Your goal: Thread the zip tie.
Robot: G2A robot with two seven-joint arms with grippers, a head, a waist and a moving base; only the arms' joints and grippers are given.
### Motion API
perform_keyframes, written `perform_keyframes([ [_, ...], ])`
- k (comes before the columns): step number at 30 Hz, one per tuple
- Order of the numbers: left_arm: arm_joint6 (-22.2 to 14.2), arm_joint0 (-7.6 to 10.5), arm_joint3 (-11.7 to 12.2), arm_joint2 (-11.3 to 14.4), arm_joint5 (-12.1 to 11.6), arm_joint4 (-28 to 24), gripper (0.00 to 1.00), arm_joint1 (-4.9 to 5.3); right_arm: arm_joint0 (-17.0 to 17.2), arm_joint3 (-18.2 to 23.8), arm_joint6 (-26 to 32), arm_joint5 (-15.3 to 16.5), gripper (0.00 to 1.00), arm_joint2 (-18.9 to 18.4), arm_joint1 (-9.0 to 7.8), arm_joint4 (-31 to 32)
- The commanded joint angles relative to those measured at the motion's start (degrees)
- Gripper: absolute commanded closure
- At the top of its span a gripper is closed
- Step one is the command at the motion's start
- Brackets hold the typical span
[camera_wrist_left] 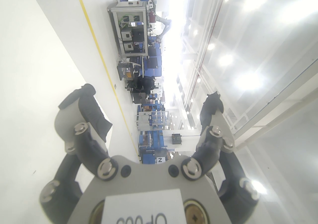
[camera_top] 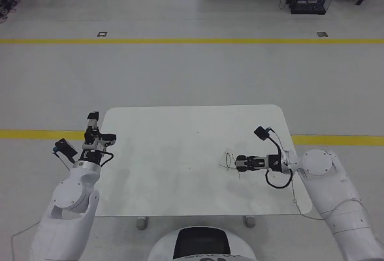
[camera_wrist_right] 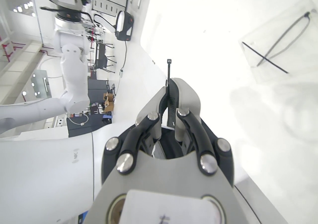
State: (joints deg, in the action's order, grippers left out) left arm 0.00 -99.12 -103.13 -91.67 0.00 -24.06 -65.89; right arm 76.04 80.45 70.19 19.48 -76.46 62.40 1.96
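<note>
Your right end effector (camera_wrist_right: 170, 86) pinches a black zip tie (camera_wrist_right: 169, 68), head poking out. Your left end effector (camera_wrist_left: 150, 93) gapes wide at the worktop (camera_top: 179, 150) edge.

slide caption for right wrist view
Right gripper shut on a black zip tie; a looped tie lies on the white table.
</note>
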Motion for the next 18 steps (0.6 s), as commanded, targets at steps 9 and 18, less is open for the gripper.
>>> perform_keyframes([
  [9, 0.0, 0.0, 0.0, 0.0, 0.0, 0.0, 0.0, 0.0, -2.2, -0.9, -2.3, 0.0, 1.0, 4.7, 1.83, -11.2],
  [18, 0.0, 0.0, 0.0, 0.0, 0.0, 0.0, 0.0, 0.0, -3.6, -3.0, -1.7, 0.0, 1.0, 5.0, 2.79, -14.8],
])
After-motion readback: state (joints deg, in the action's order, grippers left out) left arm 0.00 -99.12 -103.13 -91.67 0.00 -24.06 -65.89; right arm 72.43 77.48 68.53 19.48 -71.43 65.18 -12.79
